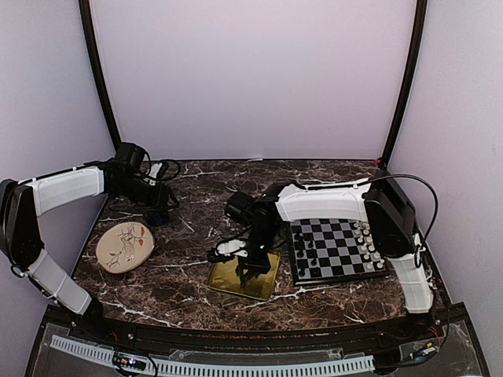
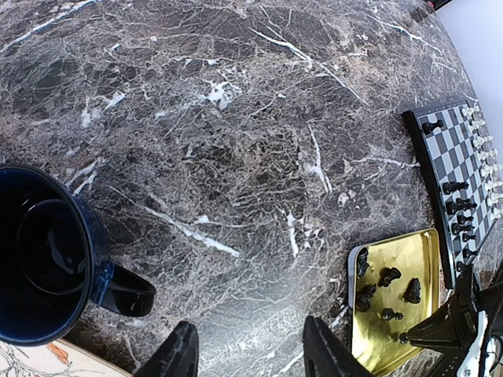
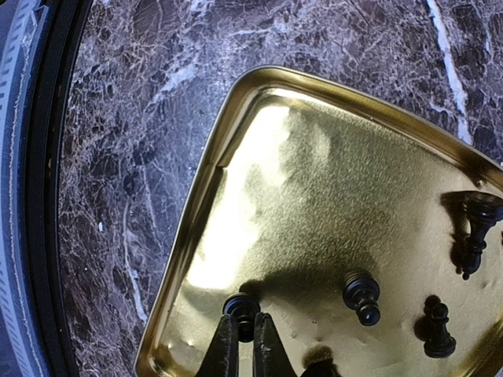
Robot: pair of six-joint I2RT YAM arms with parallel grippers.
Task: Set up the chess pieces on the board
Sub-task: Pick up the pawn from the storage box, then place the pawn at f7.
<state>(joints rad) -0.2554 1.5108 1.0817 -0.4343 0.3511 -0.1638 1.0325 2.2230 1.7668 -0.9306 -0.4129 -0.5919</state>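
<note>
Down in gold tray (image 3: 314, 196), right hand (image 3: 246, 322) pinches black piece (image 3: 238, 302).

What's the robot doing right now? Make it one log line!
right gripper: shut on black chess piece in gold tray | left gripper: open, holding nothing

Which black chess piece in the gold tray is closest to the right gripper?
The black piece at the right gripper's closed fingertips, nearest the gold tray's front rim; the others lie farther back, apart from it.
</note>
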